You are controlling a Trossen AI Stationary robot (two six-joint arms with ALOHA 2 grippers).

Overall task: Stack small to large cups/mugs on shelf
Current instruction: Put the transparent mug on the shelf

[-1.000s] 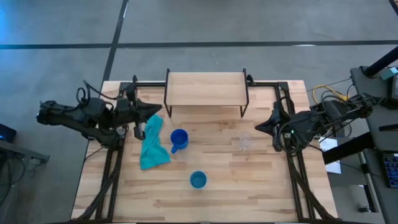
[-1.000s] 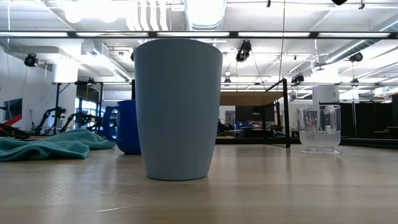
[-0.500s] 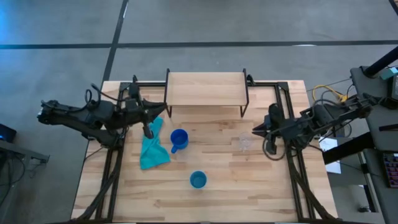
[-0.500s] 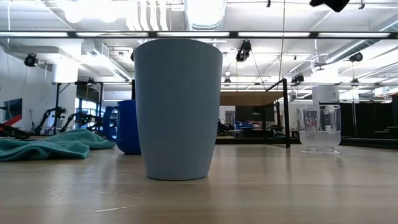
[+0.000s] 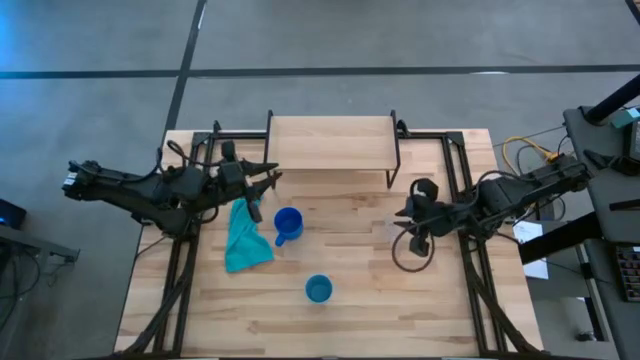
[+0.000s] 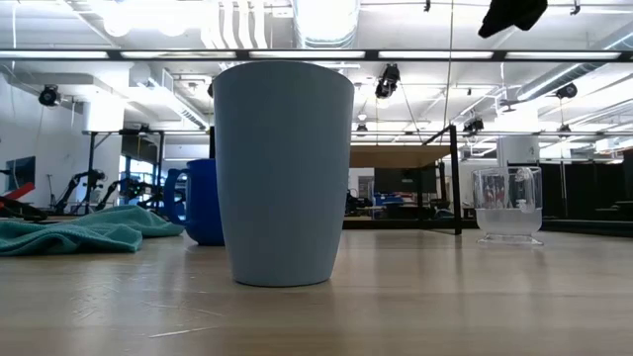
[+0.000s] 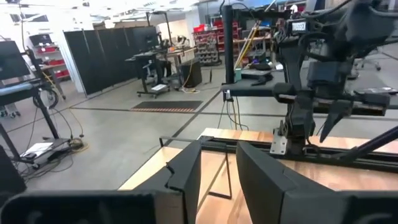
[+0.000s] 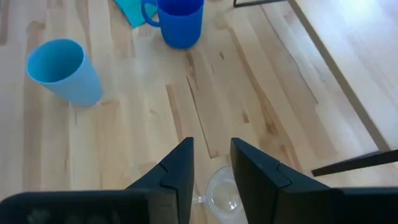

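The clear glass cup (image 5: pixel 395 229) stands on its base on the table, right of centre; it also shows in the low view (image 6: pixel 507 205). The dark blue handled mug (image 5: pixel 288 224) stands upright mid-table. The lighter blue cup (image 5: pixel 318 289) stands nearer the front edge. The shelf (image 5: pixel 331 143) stands on its black legs at the far edge. My right gripper (image 5: pixel 403 213) is open well above the glass cup (image 8: pixel 224 196), whose rim shows between the fingers. My left gripper (image 5: pixel 268 180) is open and empty above the teal cloth's (image 5: pixel 245 236) far end, left of the mug.
Black rails (image 5: pixel 455 190) run along the table's left and right sides under both arms. A cable loop (image 5: pixel 410 252) hangs from the right arm near the glass. Bare tabletop (image 5: pixel 360 320) lies along the near edge.
My right gripper has gone toward the table's left, over to the glass cup, and has come down into the top of the low view. My left gripper has gone toward the table's right, over the cloth's far end. The cups have stayed where they were.
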